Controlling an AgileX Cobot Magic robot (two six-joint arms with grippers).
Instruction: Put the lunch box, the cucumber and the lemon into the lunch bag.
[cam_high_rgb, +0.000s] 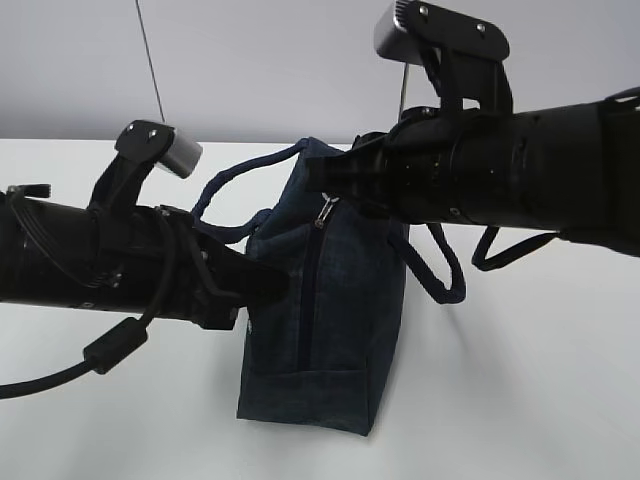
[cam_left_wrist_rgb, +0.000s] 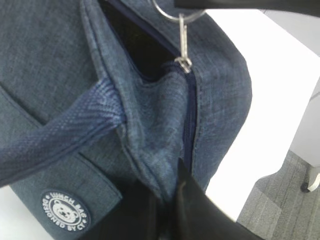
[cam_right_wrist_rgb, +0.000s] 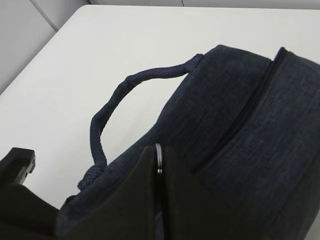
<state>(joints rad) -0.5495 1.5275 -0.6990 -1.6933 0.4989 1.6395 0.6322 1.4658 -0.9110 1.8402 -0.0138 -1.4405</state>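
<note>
The dark navy lunch bag (cam_high_rgb: 320, 330) stands upright on the white table (cam_high_rgb: 540, 400). My left gripper (cam_high_rgb: 268, 285) is shut on a fold of the bag's fabric (cam_left_wrist_rgb: 165, 150) beside the zipper, about halfway up the bag's left side. My right gripper (cam_high_rgb: 325, 182) is at the bag's top, shut on the metal ring pull (cam_right_wrist_rgb: 158, 156), which also shows in the left wrist view (cam_left_wrist_rgb: 172, 14). The zipper slider (cam_left_wrist_rgb: 184, 64) has a short dark gap open above it. The round white logo (cam_left_wrist_rgb: 65, 211) shows near my left gripper (cam_left_wrist_rgb: 172, 200). The lunch box, cucumber and lemon are out of view.
The bag's two loop handles hang out to the left (cam_high_rgb: 235, 175) and right (cam_high_rgb: 445, 270). One handle arches over the table in the right wrist view (cam_right_wrist_rgb: 107, 115). The table edge (cam_left_wrist_rgb: 240, 200) and grey floor (cam_left_wrist_rgb: 280, 200) lie beyond the bag.
</note>
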